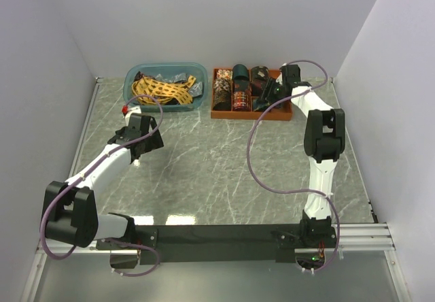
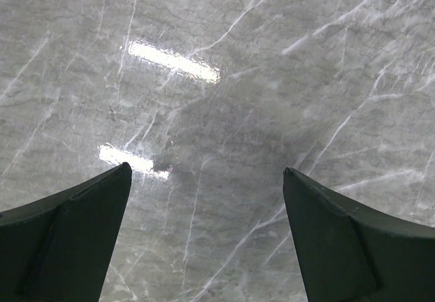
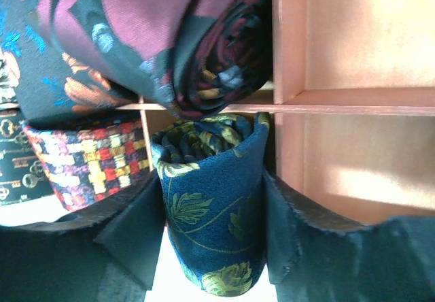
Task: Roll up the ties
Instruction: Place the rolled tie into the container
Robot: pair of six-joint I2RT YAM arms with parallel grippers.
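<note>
Right pincer (image 3: 212,179) flanks a rolled navy tie (image 3: 217,220), woven with gold-green leaves, in a compartment of the orange wooden tray (image 3: 353,101); whether its black fingers press the roll I cannot tell; a maroon-patterned roll (image 3: 204,50) and a chequered roll (image 3: 95,159) lie close by, thin dividers between; the tray sits just right of centre at the back of the desk, beside a blue plastic bin (image 1: 165,106) of loose yellow lattice ties (image 1: 160,88); left pincer (image 2: 205,169) hangs spread wide over glossy grey-veined desk (image 2: 272,57), near the bin.
</note>
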